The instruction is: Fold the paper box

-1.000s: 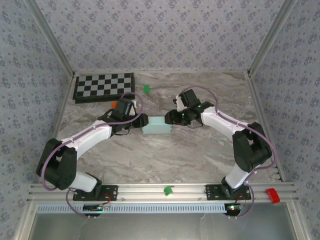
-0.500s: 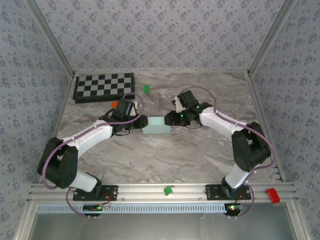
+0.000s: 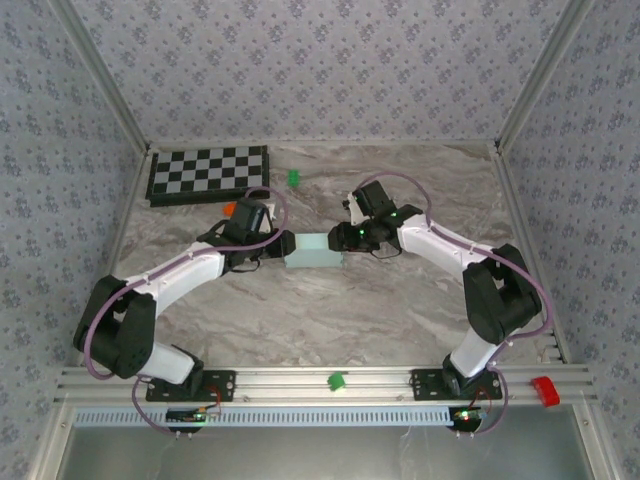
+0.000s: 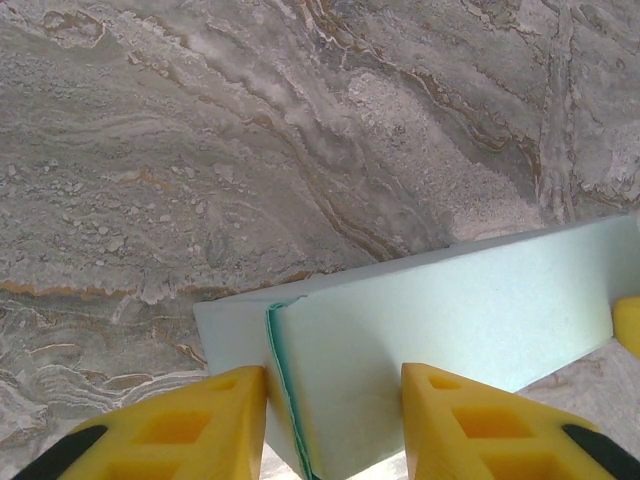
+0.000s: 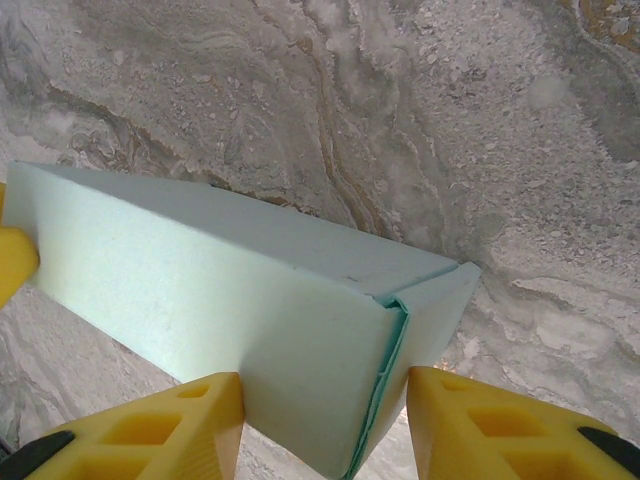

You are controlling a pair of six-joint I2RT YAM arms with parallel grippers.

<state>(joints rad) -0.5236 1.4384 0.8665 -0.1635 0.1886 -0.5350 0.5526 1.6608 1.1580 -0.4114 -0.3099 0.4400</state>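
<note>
1. While centred on the table (image 3: 330, 310), long axis arm to arm: paper box (image 3: 314, 250), equally near both.
2. Pinched at left end by narrowed left gripper (image 4: 333, 400).
3. Pinched at right end by narrowed right gripper (image 5: 325, 395).

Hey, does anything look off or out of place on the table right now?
The paper box is not quite shut: its end flap stands slightly ajar, leaving a visible gap at the corner. Nothing looks spilled or torn.
</note>
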